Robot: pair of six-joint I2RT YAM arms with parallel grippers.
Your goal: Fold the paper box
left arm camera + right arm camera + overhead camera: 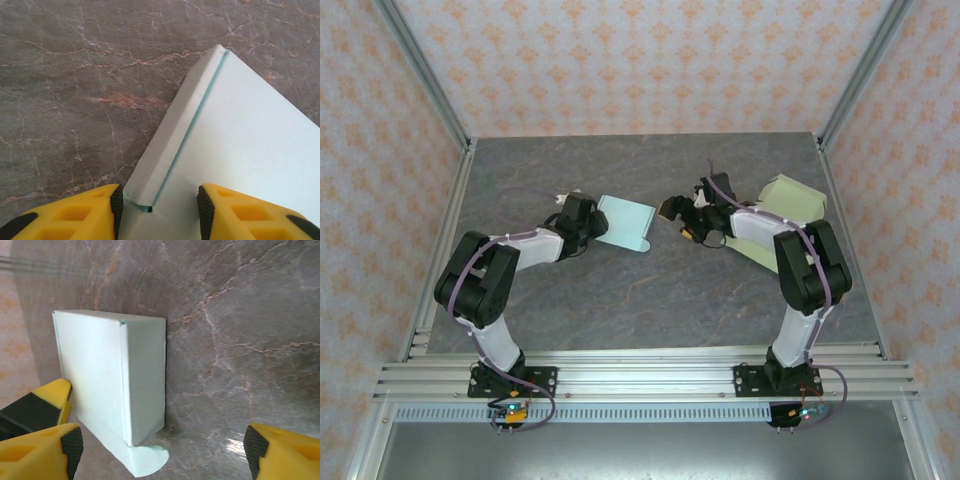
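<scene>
The pale-blue paper box [625, 222] lies in the middle of the table [650, 300]. At the box's left edge, the left gripper [160, 210] stands partly open, straddling a raised folded flap [175, 130]. One pad seems to touch it, and the other is clear. Just right of the box, the right gripper [162, 447] gapes wide, holding nothing. Farther right sits a yellowish box [792, 198].

I find nothing to read here: no words, labels, brands, numbers or signs on anything in my views.
</scene>
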